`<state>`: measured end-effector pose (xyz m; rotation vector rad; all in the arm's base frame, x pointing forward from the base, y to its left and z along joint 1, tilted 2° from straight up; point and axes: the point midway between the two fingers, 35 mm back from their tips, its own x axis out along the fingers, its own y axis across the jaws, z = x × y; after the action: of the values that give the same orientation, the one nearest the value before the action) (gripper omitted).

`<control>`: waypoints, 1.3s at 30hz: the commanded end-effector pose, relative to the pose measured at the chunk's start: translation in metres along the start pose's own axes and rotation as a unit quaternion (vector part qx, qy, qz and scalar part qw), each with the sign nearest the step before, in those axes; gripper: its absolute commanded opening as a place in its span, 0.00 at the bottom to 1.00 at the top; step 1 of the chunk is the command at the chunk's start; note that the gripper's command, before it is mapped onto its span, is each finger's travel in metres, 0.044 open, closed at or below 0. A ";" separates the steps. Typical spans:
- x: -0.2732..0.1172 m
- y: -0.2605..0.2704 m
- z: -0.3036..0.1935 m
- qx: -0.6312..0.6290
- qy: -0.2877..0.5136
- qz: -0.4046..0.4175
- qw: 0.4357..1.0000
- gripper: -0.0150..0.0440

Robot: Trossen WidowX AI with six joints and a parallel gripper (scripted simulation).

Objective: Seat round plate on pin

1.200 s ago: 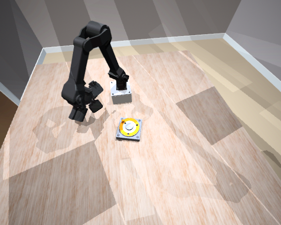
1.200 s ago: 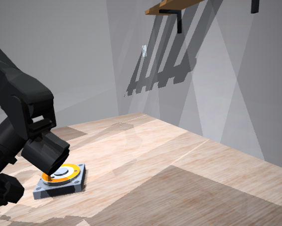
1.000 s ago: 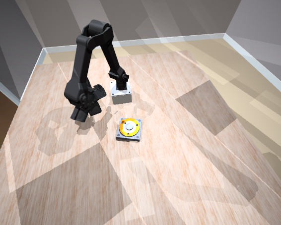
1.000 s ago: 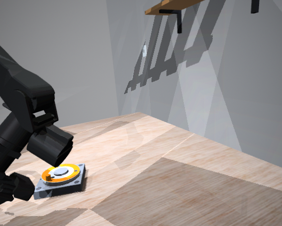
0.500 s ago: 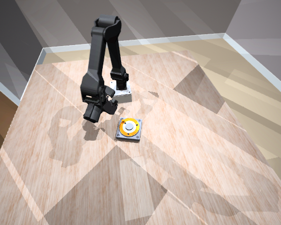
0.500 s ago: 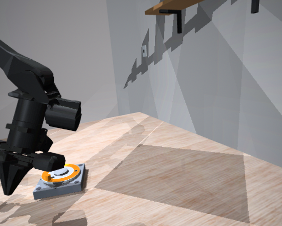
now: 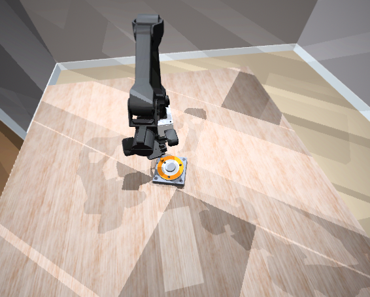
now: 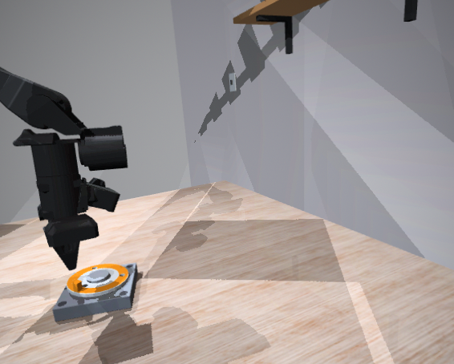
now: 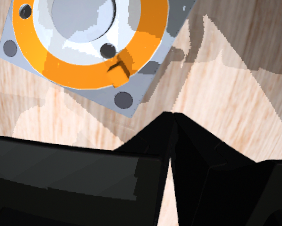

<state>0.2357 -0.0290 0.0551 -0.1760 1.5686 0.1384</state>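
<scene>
Exterior view: pale wood-grain table [image 8: 281, 256], grey walls, a shelf [image 8: 277, 8] upper right. The pincer [image 8: 71, 262], pressed together on nothing, hangs just above the round plate's [image 8: 97, 278] left edge, seemingly clear, on the base [image 8: 94, 301].

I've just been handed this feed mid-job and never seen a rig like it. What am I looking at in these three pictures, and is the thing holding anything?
One black robot arm ends in a two-fingered gripper. One picture looks down from above, one from the side at table height, and one from a camera on the wrist, just behind the jaws. On the wooden table sits a grey square base with a round orange-rimmed plate on a centre post. The small orange tab lies at the plate's edge nearest the gripper. The jaws are shut, pinched to a point, and hold nothing. They hang just beside the plate; I cannot tell whether they touch it.
</scene>
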 end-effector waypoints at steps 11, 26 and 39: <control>0.024 0.013 0.012 0.056 -0.025 0.017 0.998 0.25; 0.045 0.020 0.005 0.056 -0.024 0.017 0.998 0.25; 0.046 0.033 -0.004 0.056 -0.024 0.017 0.998 0.25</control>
<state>0.2286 -0.0026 0.0098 -0.0591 1.5238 0.0728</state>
